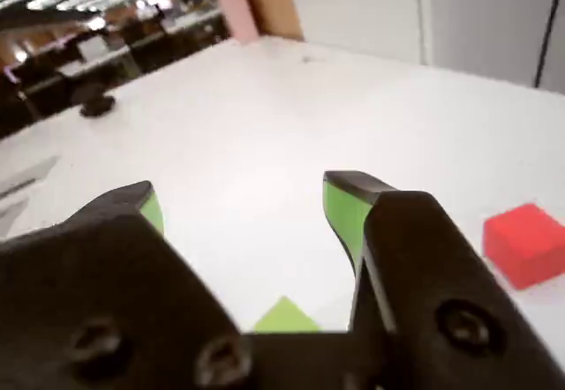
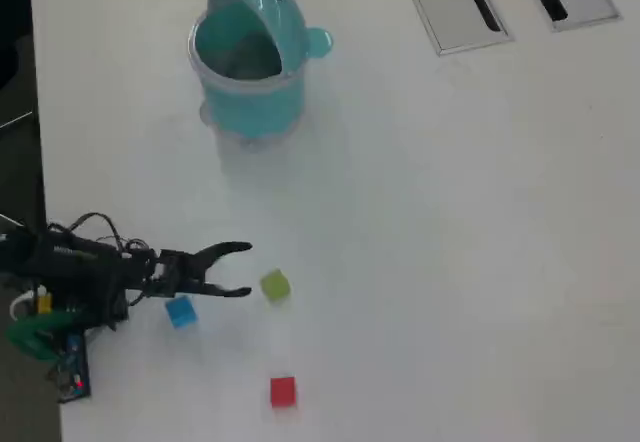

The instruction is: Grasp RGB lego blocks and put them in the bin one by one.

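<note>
Pincer (image 2: 246,270) half open, empty, mid-left overhead; glossy green cube (image 2: 275,285) just beside its tips on the smooth white surface (image 2: 450,262).

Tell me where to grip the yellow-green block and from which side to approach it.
Grip the yellow-green block across two opposite flat side faces. Come from its left in the overhead view, where the open end effector already points at it. It sits alone on the table, well apart from the blue block.

Overhead view: three lego blocks (image 2: 275,285) lie well below the bin (image 2: 248,102).
</note>
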Robot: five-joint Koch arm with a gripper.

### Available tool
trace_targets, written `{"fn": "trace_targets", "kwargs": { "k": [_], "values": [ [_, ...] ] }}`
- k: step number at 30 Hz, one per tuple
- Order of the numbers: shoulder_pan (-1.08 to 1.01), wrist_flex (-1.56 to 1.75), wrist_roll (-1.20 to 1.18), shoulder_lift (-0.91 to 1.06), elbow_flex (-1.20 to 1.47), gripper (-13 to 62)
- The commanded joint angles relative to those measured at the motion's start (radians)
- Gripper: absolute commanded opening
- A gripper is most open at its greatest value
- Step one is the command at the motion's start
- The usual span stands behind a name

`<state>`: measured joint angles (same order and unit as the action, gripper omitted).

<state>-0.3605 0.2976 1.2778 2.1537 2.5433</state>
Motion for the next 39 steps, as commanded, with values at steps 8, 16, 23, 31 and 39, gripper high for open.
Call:
{"fn": "trace_targets", "kwargs": {
  "k": [8, 16, 23, 31, 39],
  "values": [
    [-0.124, -0.140, 0.331, -0.204, -0.394, 32.7],
    [-0.229, -0.285, 0.546, -0.281, -0.472, 32.6],
    [-0.342, -0.402, 0.637, -0.465, -0.701, 32.6],
    [-0.451, -0.644, 0.830, -0.621, -0.877, 32.7],
    [-0.442, -0.655, 0.919, -0.680, -0.854, 33.0]
  ]
}}
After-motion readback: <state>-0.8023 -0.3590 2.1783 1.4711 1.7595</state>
